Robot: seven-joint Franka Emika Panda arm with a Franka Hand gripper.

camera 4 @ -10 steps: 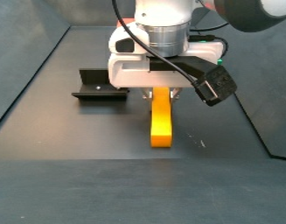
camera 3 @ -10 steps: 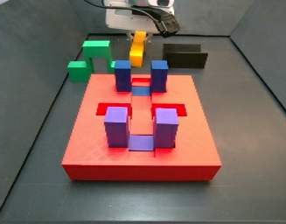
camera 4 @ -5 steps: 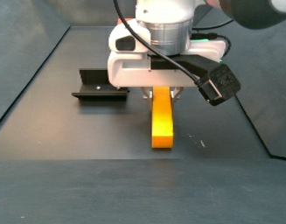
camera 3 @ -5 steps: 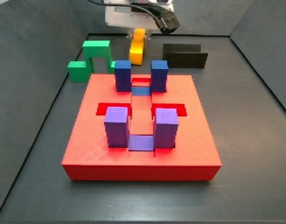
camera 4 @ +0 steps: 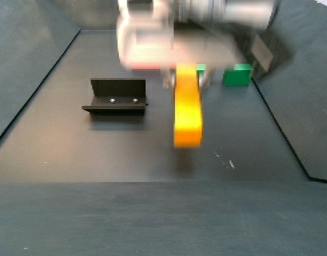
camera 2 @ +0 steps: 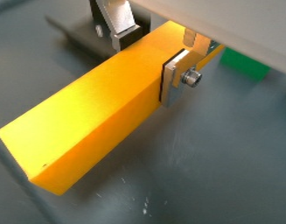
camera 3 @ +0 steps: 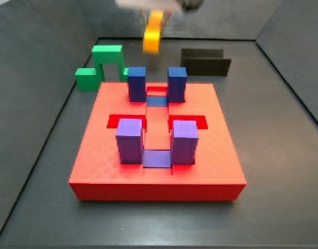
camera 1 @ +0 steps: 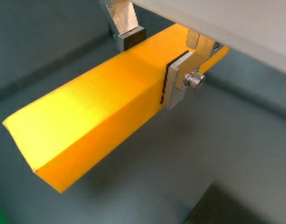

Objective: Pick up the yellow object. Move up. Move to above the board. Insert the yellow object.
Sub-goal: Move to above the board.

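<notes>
The yellow object point(camera 1: 98, 105) is a long yellow-orange bar, and my gripper point(camera 1: 153, 57) is shut on it around its middle, a silver finger pressed on each side in both wrist views. In a side view the yellow object point(camera 3: 154, 32) hangs roughly level in the air behind the board point(camera 3: 109, 167), under the blurred gripper point(camera 3: 154, 12). The board is a red slab carrying upright blue blocks point(camera 3: 138, 83) and purple blocks point(camera 3: 128, 142). From the opposite side the yellow object point(camera 4: 189, 105) hangs clear of the floor below the gripper point(camera 4: 187, 70). The held part of the yellow object point(camera 2: 93, 122) is between the finger pads.
A green arch-shaped block point(camera 3: 100, 62) stands behind the board's left corner, and a dark black block point(camera 3: 207, 61) lies behind its right. The fixture point(camera 4: 115, 97) stands on the floor left of the bar. The green block point(camera 4: 238, 75) shows behind the arm. Grey walls enclose the floor.
My gripper has risen with the yellow object, lifting it off the floor; the arm now appears motion-blurred. The grip itself is unchanged.
</notes>
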